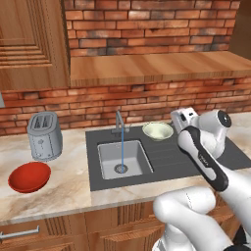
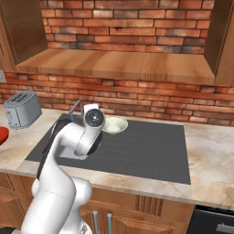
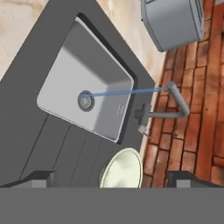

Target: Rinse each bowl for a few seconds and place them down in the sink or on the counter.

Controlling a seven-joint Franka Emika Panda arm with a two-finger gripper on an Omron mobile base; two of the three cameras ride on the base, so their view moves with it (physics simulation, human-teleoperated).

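The pale cream-green bowl [image 1: 158, 131] [image 2: 114, 124] [image 3: 122, 168] stands upright at the back of the sink's [image 1: 171, 162] ribbed drainboard, just right of the faucet [image 1: 119, 122] [image 3: 173, 105]. My gripper [image 3: 113, 178] hangs above this bowl, open, its two fingertips [image 3: 39, 177] wide apart with nothing between them. A thin blue stream of water runs from the faucet into the drain [image 3: 85, 100] of the steel basin [image 1: 122, 159]. The wide red bowl [image 1: 29, 176] [image 2: 2, 135] sits on the counter [image 1: 68, 188] left of the sink.
A silver toaster [image 1: 45, 136] [image 2: 23, 109] [image 3: 173, 22] stands on the counter behind the red bowl. A brick wall and a wooden shelf [image 1: 157, 66] rise behind the sink. The drainboard [image 2: 141, 151] stretches right toward more counter [image 2: 210, 151].
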